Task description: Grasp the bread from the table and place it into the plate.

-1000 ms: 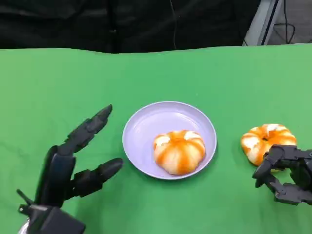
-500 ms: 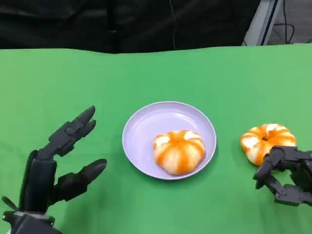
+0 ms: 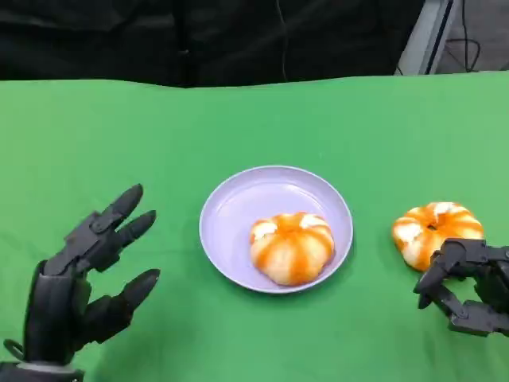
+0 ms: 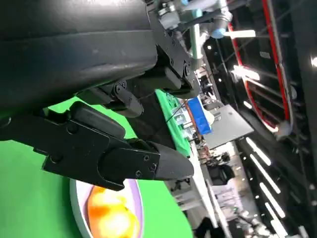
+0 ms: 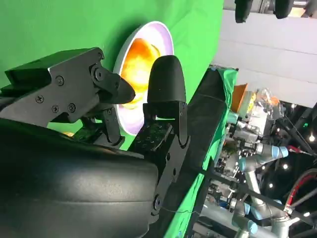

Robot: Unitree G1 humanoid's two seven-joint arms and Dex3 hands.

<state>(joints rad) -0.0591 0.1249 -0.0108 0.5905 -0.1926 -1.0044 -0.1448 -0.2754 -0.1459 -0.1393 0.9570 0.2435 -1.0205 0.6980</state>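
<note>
One bread [image 3: 292,247] sits in the plate [image 3: 238,208]; second bread [image 3: 436,229] on table, near right hand [image 3: 465,285], curled, gripping nothing. Left hand [image 3: 83,278] spread, empty. Looks soft, light; cup its sides gently.

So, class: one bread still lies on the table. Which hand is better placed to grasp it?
The right hand: it sits beside the bread on the table. The left hand is left of the plate.

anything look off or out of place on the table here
Nothing stands out. One bread sits upright in the plate, the other bread lies intact on the green table by the right hand.
</note>
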